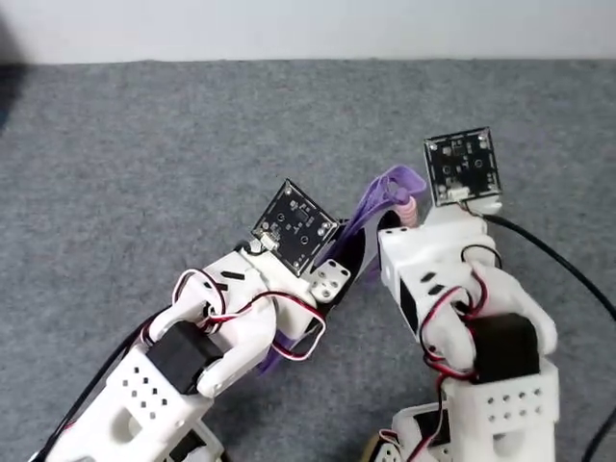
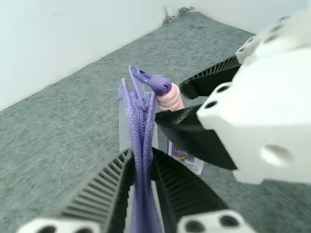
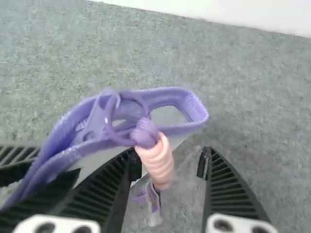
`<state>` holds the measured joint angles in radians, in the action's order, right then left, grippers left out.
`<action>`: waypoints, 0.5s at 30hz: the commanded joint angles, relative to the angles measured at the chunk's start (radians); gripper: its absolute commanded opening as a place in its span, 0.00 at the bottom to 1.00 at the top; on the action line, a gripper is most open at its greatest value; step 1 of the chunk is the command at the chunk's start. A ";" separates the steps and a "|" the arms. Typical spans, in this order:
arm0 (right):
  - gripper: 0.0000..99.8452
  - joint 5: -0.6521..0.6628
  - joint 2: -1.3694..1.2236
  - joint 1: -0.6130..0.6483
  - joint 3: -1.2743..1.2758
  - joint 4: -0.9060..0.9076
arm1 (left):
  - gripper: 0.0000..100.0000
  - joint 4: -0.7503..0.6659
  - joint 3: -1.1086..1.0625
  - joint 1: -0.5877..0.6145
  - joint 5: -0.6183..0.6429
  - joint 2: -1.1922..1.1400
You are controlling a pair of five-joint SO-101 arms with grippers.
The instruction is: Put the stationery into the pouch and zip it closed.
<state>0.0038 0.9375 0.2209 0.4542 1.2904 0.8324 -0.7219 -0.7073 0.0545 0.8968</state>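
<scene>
Our left gripper (image 2: pixel 142 156) is clamped tight on the zipper edge of the purple pouch (image 2: pixel 138 111), held edge-up between both arms. Our right gripper (image 3: pixel 170 154) stands open around the pink charm on the pouch's zipper pull, over the grey mat (image 1: pixel 144 144).

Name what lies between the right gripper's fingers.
In the right wrist view, the pink charm hanging off the pouch's zipper pull lies between the fingers of the open right gripper.

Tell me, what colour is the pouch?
The pouch is purple along its zip, with a pale side. The right wrist view shows it best.
</scene>
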 commanded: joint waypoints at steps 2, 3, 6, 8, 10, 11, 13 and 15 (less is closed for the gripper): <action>0.18 -0.005 -0.019 -0.004 -0.023 -0.016 | 0.01 -0.035 0.010 0.002 -0.014 0.026; 0.18 -0.005 -0.019 -0.013 -0.023 -0.018 | 0.01 -0.034 0.010 0.002 -0.014 0.026; 0.18 -0.005 -0.025 -0.012 -0.023 -0.028 | 0.01 -0.035 0.010 0.000 -0.014 0.026; 0.18 -0.005 -0.028 -0.004 -0.021 -0.048 | 0.01 -0.035 0.010 0.000 -0.014 0.026; 0.12 0.005 -0.028 0.005 -0.021 -0.068 | 0.01 -0.035 0.010 0.000 -0.014 0.026; 0.08 0.021 -0.024 0.007 -0.021 -0.071 | 0.01 -0.035 0.008 0.000 -0.014 0.026; 0.00 0.052 -0.018 0.005 -0.021 -0.071 | 0.01 -0.032 0.008 0.000 -0.014 0.026; 0.03 0.064 -0.015 -0.001 -0.028 -0.058 | 0.01 -0.032 0.008 0.000 -0.014 0.026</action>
<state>0.0391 0.9268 0.2163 0.4542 1.2474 0.8324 -0.7219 -0.7058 0.0545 0.8968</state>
